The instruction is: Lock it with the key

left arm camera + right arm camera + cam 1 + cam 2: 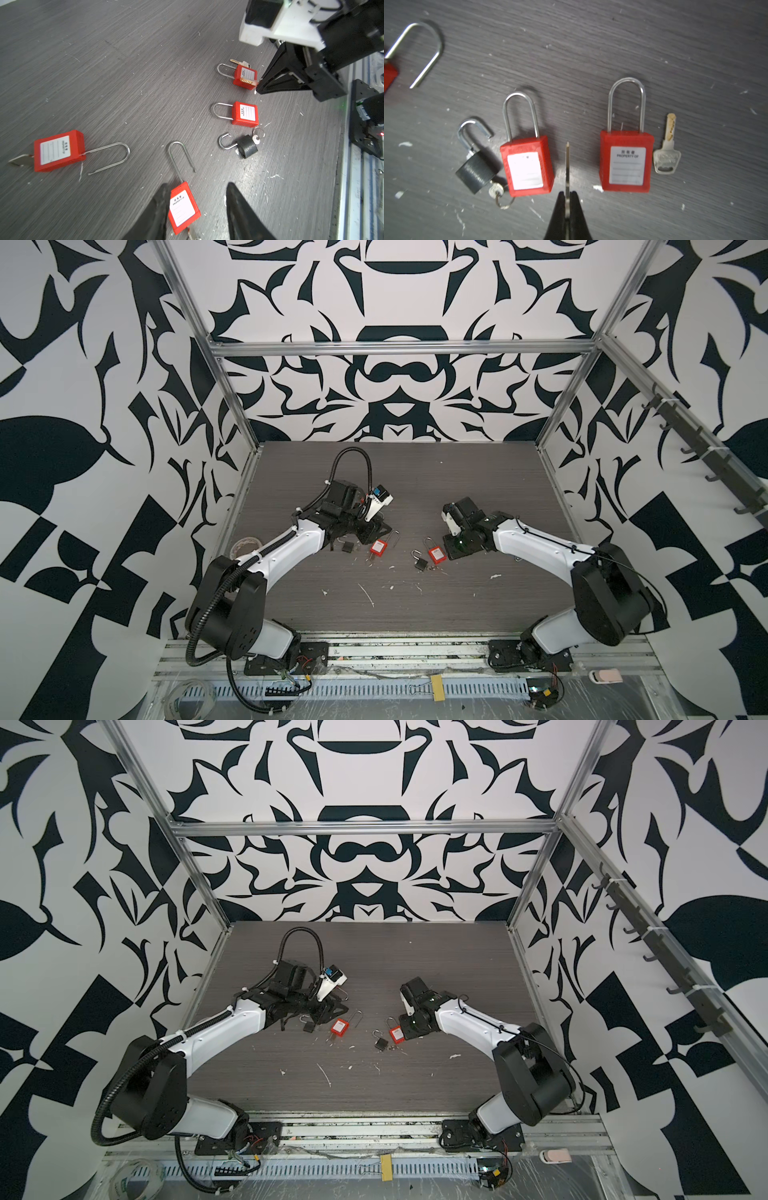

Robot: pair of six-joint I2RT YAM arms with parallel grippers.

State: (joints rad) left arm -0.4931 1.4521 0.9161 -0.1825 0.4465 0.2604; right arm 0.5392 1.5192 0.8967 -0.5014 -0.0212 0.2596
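Right claw (pixel 567 193) pinched the key (pixel 567 164), its blade just beside a shut lock (pixel 527 168) and in no keyhole yet, while the left claw (pixel 197 184) stood part open in the air near an open lock (pixel 182 208), so the locking looked undone.
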